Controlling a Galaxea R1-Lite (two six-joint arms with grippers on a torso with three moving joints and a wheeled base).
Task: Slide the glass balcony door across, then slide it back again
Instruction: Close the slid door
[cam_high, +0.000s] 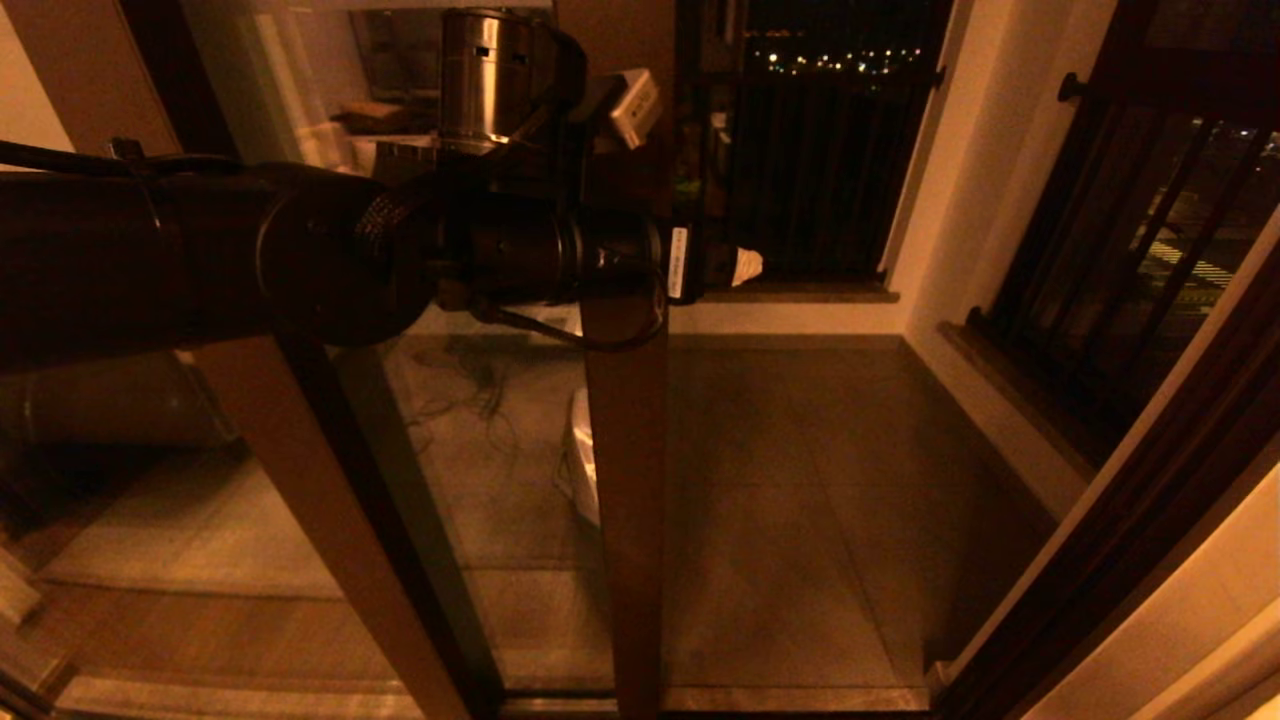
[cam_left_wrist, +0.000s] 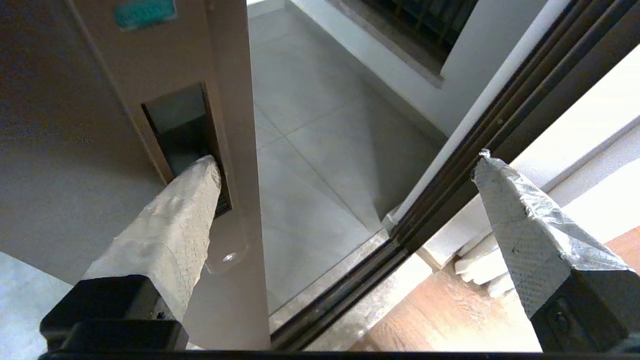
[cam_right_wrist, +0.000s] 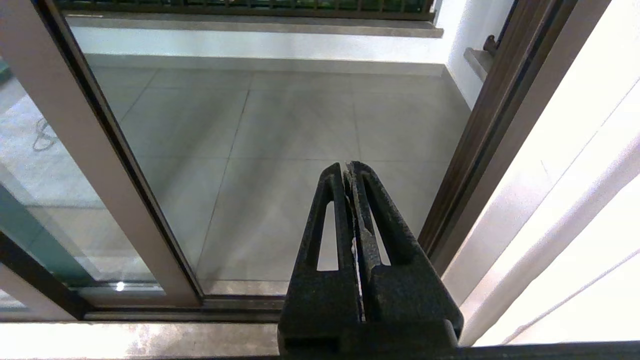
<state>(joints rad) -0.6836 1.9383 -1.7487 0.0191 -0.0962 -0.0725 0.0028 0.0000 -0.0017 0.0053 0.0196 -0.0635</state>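
The glass balcony door (cam_high: 500, 450) stands partly slid aside, its dark brown stile (cam_high: 625, 480) near the middle of the head view. My left arm (cam_high: 300, 250) reaches across to that stile at handle height. In the left wrist view the left gripper (cam_left_wrist: 347, 157) is open: one taped finger (cam_left_wrist: 197, 185) has its tip inside the dark recessed handle (cam_left_wrist: 175, 120) on the stile (cam_left_wrist: 235, 100), while the other finger (cam_left_wrist: 505, 200) hangs in free air on the doorway side. My right gripper (cam_right_wrist: 348, 167) is shut and empty, held low before the open doorway.
The balcony's tiled floor (cam_high: 800, 480) shows through the gap. A dark door jamb (cam_high: 1130, 520) bounds the opening on the right, and the floor track (cam_right_wrist: 240, 302) runs along the bottom. A lighter-brown fixed post (cam_high: 300, 480) stands left. Black railings (cam_high: 820, 180) line the balcony.
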